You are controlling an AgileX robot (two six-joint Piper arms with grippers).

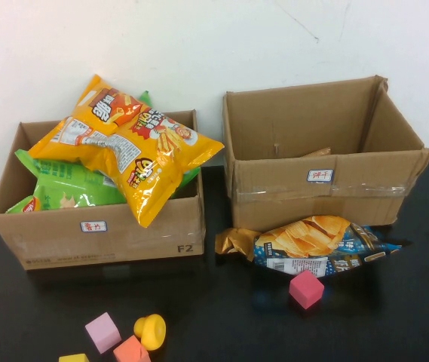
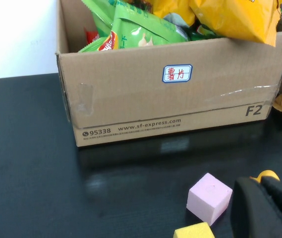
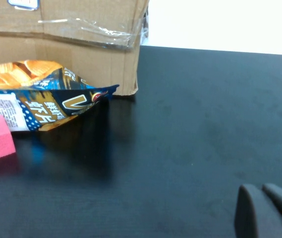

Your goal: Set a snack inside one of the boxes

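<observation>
1. The lower box (image 1: 101, 234) near the table's (image 1: 395, 317) back left is stuffed: an orange snack bag (image 1: 135, 154) sits on green bags (image 1: 71, 188), heaped past the rim, so no way in from above.
2. The taller box (image 1: 323, 162) at back right stands open on top, lots of room inside.
3. A blue chip bag (image 1: 316, 245) lies against its front wall, with a pink cube (image 1: 306, 289) just in front.
4. Blocks (image 1: 120, 335) crowd the front edge left of middle.
5. The front right corner is bare; the right gripper (image 3: 267, 210) hovers well above the table, fingers together. The left gripper (image 2: 264, 210) is also well above the table.
</observation>
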